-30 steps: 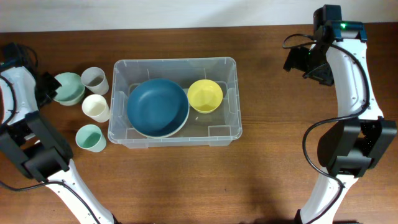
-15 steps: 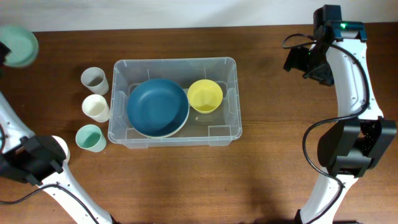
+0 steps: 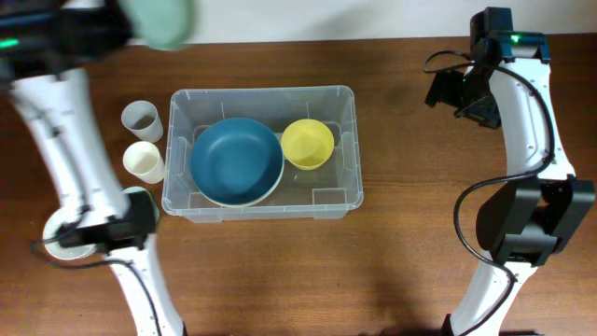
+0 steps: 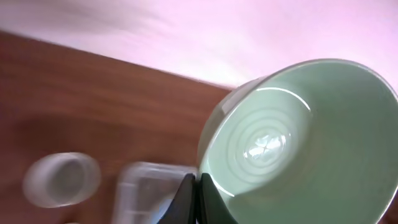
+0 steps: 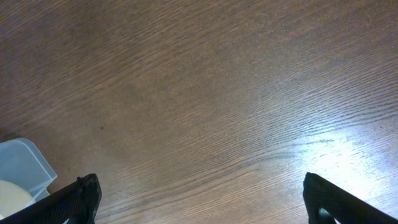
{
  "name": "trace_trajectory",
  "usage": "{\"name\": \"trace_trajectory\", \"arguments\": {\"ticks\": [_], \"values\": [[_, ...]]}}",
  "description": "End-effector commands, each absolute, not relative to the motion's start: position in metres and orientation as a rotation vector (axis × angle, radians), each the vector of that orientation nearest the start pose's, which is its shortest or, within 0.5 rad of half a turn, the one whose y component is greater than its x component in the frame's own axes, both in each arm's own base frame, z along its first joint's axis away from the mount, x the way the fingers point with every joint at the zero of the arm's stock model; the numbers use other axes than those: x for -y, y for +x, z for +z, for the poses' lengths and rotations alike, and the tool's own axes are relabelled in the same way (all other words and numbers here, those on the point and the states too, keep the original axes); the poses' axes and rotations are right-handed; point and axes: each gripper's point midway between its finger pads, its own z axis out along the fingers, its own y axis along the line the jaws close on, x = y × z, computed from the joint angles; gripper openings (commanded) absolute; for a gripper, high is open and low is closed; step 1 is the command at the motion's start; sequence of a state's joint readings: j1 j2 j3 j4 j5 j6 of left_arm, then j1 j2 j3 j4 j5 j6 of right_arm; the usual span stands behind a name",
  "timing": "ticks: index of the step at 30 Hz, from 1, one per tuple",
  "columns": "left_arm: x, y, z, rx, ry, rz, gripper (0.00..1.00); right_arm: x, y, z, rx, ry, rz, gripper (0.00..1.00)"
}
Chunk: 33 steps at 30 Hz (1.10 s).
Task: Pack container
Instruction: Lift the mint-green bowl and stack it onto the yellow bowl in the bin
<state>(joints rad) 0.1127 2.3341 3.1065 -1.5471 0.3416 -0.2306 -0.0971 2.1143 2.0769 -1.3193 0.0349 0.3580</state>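
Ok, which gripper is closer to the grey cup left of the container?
Left. The left gripper, shut on the green bowl, is raised just behind the grey cup; the right gripper hangs open on the far side of the container.

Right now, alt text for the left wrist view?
A pale green bowl fills the right side, its rim pinched in the shut left gripper at the bottom edge. Behind it, all blurred: a brown wooden table, a greyish cup at lower left, a corner of the clear container beside it, and a white wall along the top.
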Motion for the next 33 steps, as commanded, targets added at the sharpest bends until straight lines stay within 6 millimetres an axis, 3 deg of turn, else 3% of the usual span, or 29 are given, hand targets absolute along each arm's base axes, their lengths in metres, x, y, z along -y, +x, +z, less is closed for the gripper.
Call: {"name": "trace_trajectory", "arguments": {"ticks": [1,8,12,17,20,33], "values": [[0.076,0.503,0.342,-2.372,0.080,-0.489,0.01,0.051,0.452,0.150,-2.851,0.658,-0.010,0.99],[0.164,0.498,0.293,-2.499,0.270,-0.471,0.01,0.051,0.452,0.150,-2.851,0.658,-0.010,0.99],[0.192,0.496,0.248,-2.608,0.329,-0.484,0.01,0.051,0.452,0.150,-2.851,0.658,-0.010,0.99],[0.200,0.490,0.203,-2.738,0.338,-0.478,0.01,0.051,0.452,0.150,-2.851,0.658,-0.010,0.99],[0.198,0.486,0.185,-2.794,0.334,-0.471,0.01,0.051,0.452,0.150,-2.851,0.658,-0.010,0.99],[0.201,0.472,0.129,-2.940,0.348,-0.452,0.01,0.051,0.452,0.150,-2.851,0.658,-0.010,0.99]]}}
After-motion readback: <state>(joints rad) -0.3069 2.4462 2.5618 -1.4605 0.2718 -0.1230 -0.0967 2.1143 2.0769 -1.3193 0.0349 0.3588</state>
